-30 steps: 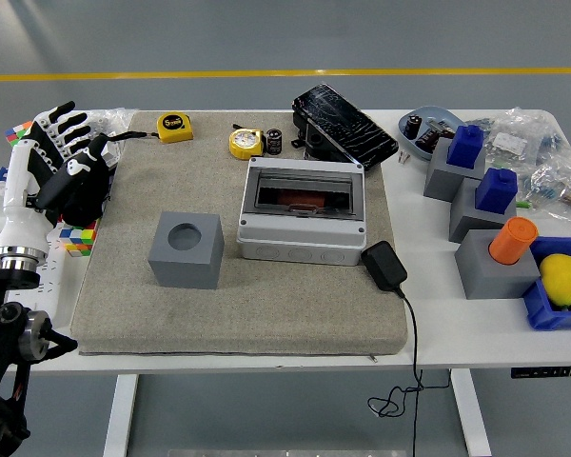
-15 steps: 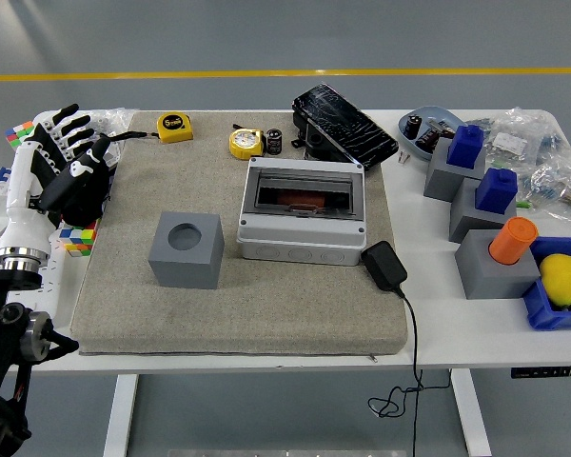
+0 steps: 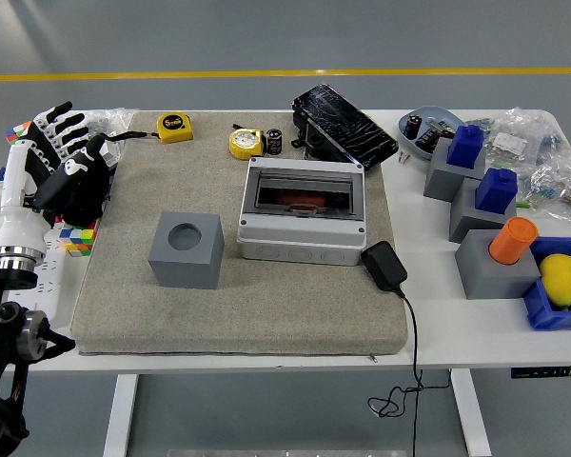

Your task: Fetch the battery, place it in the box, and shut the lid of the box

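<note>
Black cylindrical battery (image 3: 274, 142) upright beside yellow tape measure (image 3: 246, 143), untouched.

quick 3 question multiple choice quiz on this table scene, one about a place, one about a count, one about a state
1. Where is the black battery?
A. inside the box
B. beside the yellow tape measure, behind the box
C. on the grey cube

2. How many yellow tape measures lie on the mat?
A. one
B. two
C. four

3. The box lid is
A. open
B. shut
C. missing

Answers: 1 B, it stands just right of the round tape measure. 2 B, a second one lies at the far left. 3 B, the clear lid is down and the inside shows through it.
</note>
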